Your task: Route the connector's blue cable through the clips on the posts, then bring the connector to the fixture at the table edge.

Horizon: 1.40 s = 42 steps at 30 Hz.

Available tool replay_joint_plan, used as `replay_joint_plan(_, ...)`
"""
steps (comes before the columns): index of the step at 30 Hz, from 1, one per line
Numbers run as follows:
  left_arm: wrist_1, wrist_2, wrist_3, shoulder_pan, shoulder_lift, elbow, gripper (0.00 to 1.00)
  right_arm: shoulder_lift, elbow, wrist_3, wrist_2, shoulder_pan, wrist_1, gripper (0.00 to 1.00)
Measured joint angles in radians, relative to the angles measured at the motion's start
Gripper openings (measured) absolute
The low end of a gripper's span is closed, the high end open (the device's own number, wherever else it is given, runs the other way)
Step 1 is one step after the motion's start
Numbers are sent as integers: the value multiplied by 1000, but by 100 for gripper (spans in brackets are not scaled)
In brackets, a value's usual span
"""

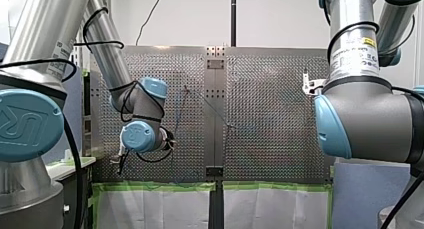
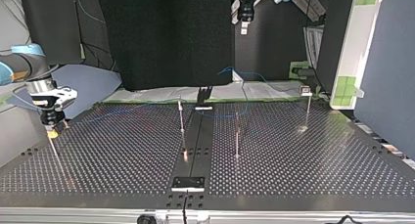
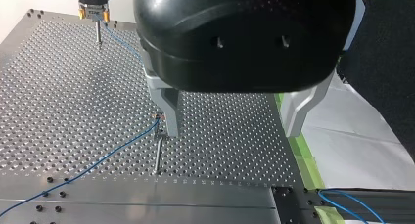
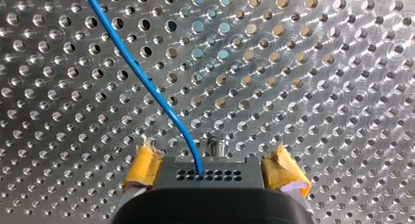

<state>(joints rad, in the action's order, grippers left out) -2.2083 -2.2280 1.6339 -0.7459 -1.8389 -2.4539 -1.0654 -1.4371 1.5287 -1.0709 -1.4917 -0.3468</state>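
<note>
Between the fingers (image 4: 142, 168) of our right gripper (image 4: 213, 161) the connector (image 4: 210, 177) sits clamped, a rigid hold; its blue cable (image 4: 147, 84) looks light and limp. Our left gripper (image 3: 234, 120) has fingers apart.

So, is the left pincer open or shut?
Open: on the left pincer the fingers stand wide apart, gripping nothing.

Two arms are counted, my left arm (image 1: 132, 101) and my right arm (image 1: 365, 114), and two grippers, my left gripper (image 3: 235, 123) and my right gripper (image 4: 214, 179). Four posts are counted on one table (image 2: 122, 150): a first post (image 2: 181, 117), a second post (image 2: 237, 136), a third post (image 2: 307, 109) and a fourth post (image 3: 98, 34). One blue cable (image 4: 147, 82), one connector (image 4: 195, 168) and one fixture (image 2: 188, 183) are seen.
</note>
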Motion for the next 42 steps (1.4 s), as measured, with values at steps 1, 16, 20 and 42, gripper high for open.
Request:
replay_joint_plan(1, 0, 0, 0, 0, 0, 0, 100, 0, 0, 1, 0, 0, 0, 98)
replay_joint_plan(16, -1, 0, 0, 0, 0, 0, 100, 1, 0, -2, -15, 2, 0, 98)
replay_joint_plan(20, -1, 0, 0, 0, 0, 0, 100, 1, 0, -2, -18, 3, 2, 98)
replay_joint_plan(42, -6, 0, 0, 0, 0, 0, 100, 1, 0, -2, -62, 4, 3, 98)
